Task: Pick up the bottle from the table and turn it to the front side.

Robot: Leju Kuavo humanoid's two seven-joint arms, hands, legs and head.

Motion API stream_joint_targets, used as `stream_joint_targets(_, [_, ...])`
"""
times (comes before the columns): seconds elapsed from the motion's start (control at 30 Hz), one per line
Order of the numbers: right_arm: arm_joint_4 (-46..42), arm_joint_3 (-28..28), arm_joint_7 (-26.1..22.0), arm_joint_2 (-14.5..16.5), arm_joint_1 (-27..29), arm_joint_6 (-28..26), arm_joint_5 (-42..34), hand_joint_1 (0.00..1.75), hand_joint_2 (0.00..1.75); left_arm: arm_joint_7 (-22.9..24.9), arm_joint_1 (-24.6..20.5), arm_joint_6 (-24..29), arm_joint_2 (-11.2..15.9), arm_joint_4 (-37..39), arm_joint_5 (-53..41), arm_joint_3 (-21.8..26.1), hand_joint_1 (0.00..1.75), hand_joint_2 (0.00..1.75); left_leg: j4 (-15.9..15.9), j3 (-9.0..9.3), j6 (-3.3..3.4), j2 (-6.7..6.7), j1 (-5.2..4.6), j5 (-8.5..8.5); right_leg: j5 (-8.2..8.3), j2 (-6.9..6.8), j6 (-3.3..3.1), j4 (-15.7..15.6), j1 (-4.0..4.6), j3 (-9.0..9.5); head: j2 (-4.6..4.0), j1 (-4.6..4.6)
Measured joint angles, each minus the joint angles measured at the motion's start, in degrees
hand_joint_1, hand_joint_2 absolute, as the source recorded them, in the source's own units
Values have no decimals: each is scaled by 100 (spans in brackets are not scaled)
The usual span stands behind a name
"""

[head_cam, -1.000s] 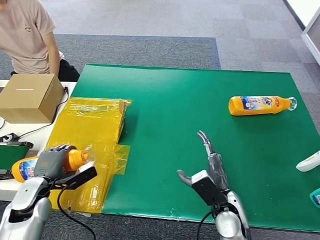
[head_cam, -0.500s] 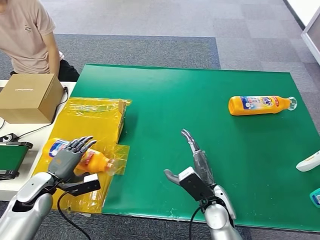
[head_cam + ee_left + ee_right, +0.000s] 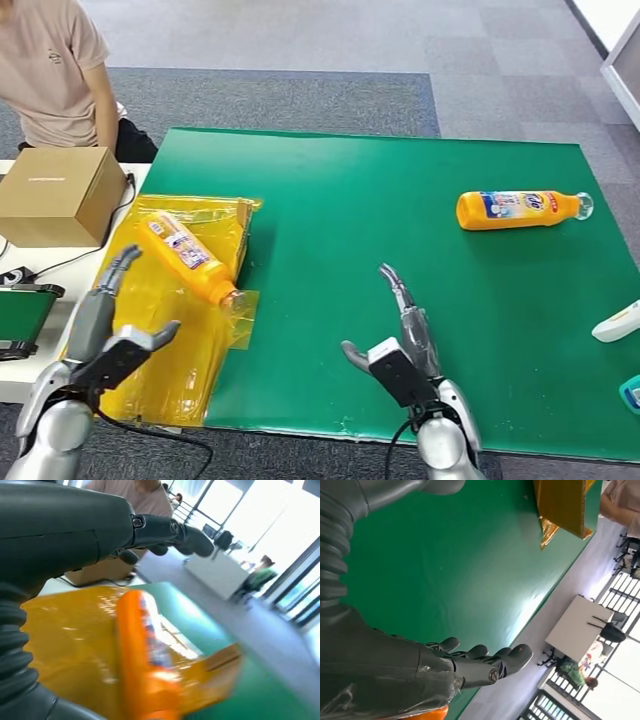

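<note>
We see one orange bottle (image 3: 190, 258) lying tilted on the yellow plastic sheet (image 3: 162, 330) at the left of the green counter (image 3: 362, 220), cap toward the near right. Our left hand (image 3: 106, 325) hangs near it, fingers spread wide, holding nothing, apart from the bottle. Right hand (image 3: 396, 335) over the near middle of the counter, fingers extended, also wide and bare. A second orange bottle (image 3: 521, 209) lies far right. Cardboard box (image 3: 60, 195) at left; a person (image 3: 53, 70) sits behind it.

cardboard box (image 3: 60, 195) near a seated person (image 3: 53, 70).
</note>
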Motion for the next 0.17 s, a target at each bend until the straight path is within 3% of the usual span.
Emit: stream_joint_targets(0.17, [-304, -86, 69, -1, 213, -17, -9, 0, 175, -841, 340, -776, -694, -766, 1526, 883, 0, 175, 0, -1, 0, 0, 0, -2, -3, -1, -1, 0, 0, -3, -1, 0])
